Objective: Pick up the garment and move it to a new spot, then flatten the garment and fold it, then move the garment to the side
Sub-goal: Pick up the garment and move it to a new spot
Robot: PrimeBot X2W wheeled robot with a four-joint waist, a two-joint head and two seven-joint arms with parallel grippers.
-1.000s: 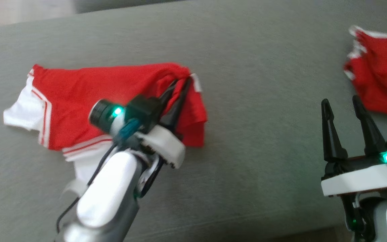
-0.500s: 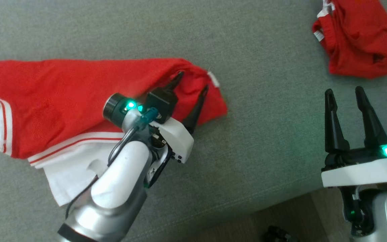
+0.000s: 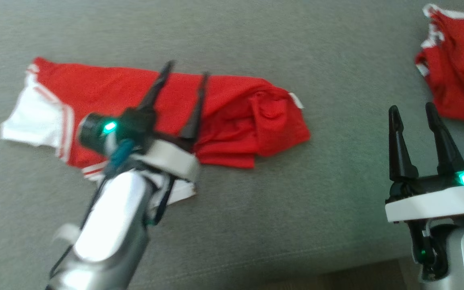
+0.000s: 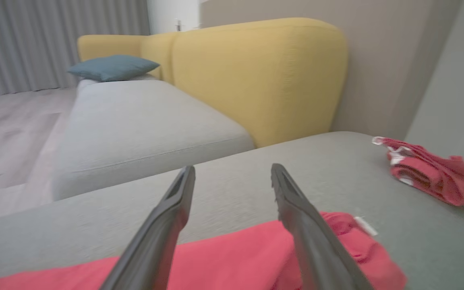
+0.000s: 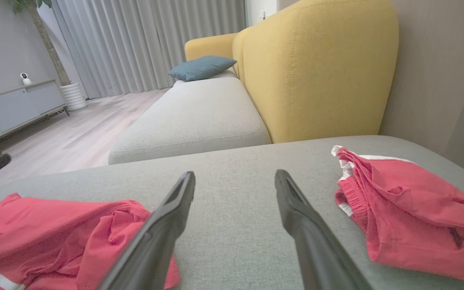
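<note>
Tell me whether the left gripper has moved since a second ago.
Yes. The left gripper has let go and drawn left, away from the white tag at the red garment's bunched end, jaws open.

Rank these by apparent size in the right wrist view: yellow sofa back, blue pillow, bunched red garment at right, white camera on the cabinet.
1. yellow sofa back
2. bunched red garment, though it lies nearer the camera, which flatters it
3. blue pillow
4. white camera, smallest
</note>
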